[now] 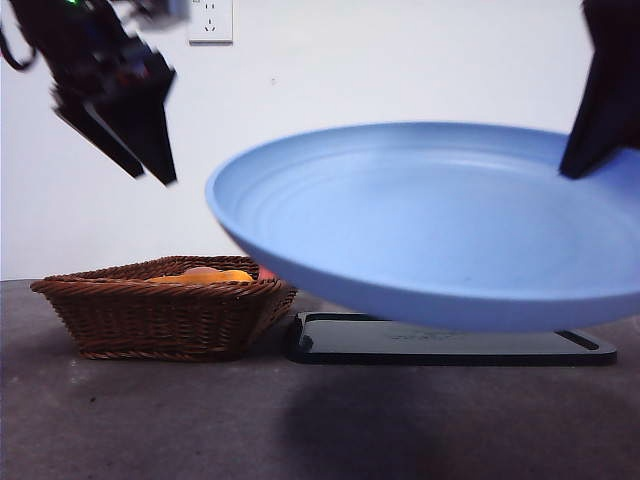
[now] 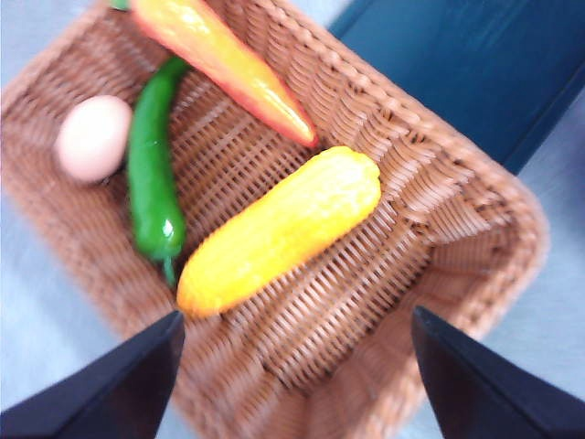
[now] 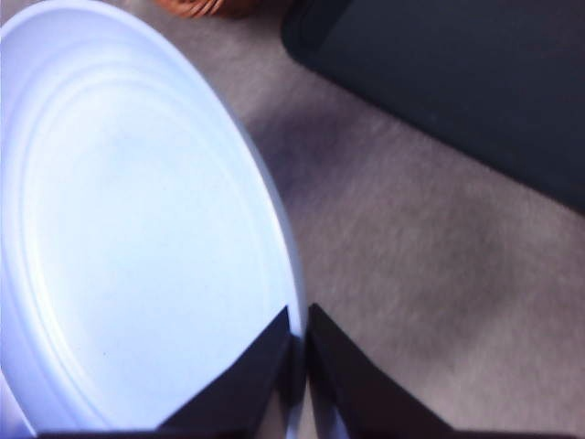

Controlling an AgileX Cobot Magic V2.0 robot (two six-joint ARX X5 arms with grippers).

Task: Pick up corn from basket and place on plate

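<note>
Left wrist view: corn (image 2: pixel 279 229) in basket (image 2: pixel 457 210)

Lighting is even and fairly bright, with the white wall nearly washed out. In the front view the left gripper (image 1: pixel 150 150) is smeared by motion blur, and the near plate (image 1: pixel 440 220) looks soft, casting a broad dim shadow on the table (image 1: pixel 150 420). The left wrist view is slightly blurred; the corn (image 2: pixel 279 229) shows glare. The right wrist view overexposes the plate's face.
</note>
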